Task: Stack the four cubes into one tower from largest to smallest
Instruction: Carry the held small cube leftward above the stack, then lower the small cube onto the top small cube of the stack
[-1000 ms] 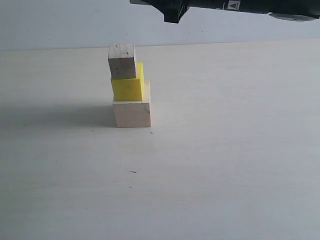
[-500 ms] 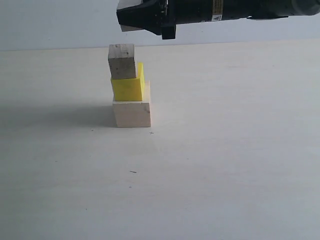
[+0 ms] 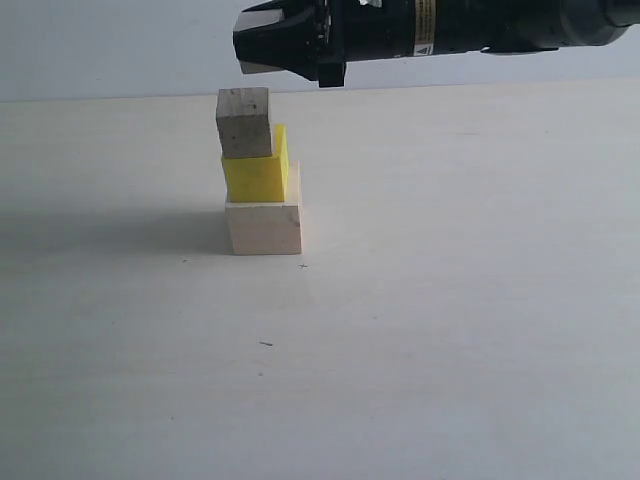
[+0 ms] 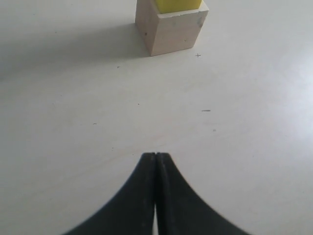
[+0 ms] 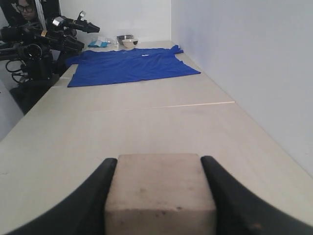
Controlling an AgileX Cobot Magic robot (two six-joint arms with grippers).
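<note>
**A:** What is the right gripper doing?

**B:** The right gripper (image 5: 159,164) is pinching the fourth cube (image 5: 160,196), a small pale greyish one with a rough face. One black finger (image 5: 105,183) presses on each side of it, so the jaws stand just the cube's width apart.

**A:** Where is it over the table?

**B:** In the exterior view it reaches in level from the right and hangs above the tower (image 3: 258,180), slightly to the right of its top. Air shows between them, so nothing is touching. The finger hides most of the held cube there. The pale sliver under the finger is probably its lower edge, though that is hard to make out.

**A:** And the tower itself?

**B:** It is three high. The large pale wood cube (image 3: 264,226) sits on the table (image 3: 450,330), the yellow cube (image 3: 255,175) sits on that, and a small greyish cube (image 3: 244,122) is on top. Each upper cube sits toward the left side of the one beneath it.

**A:** And the left gripper?

**B:** The left gripper (image 4: 155,156) has its fingers pressed together with nothing between them. It is over bare table, well apart from the wood cube.

**A:** Anything farther out?

**B:** The right wrist view shows a blue cloth (image 5: 129,66) spread out farther along, a white wall (image 5: 244,73) beside the table, and a black arm rig (image 5: 34,44) near the cloth.
</note>
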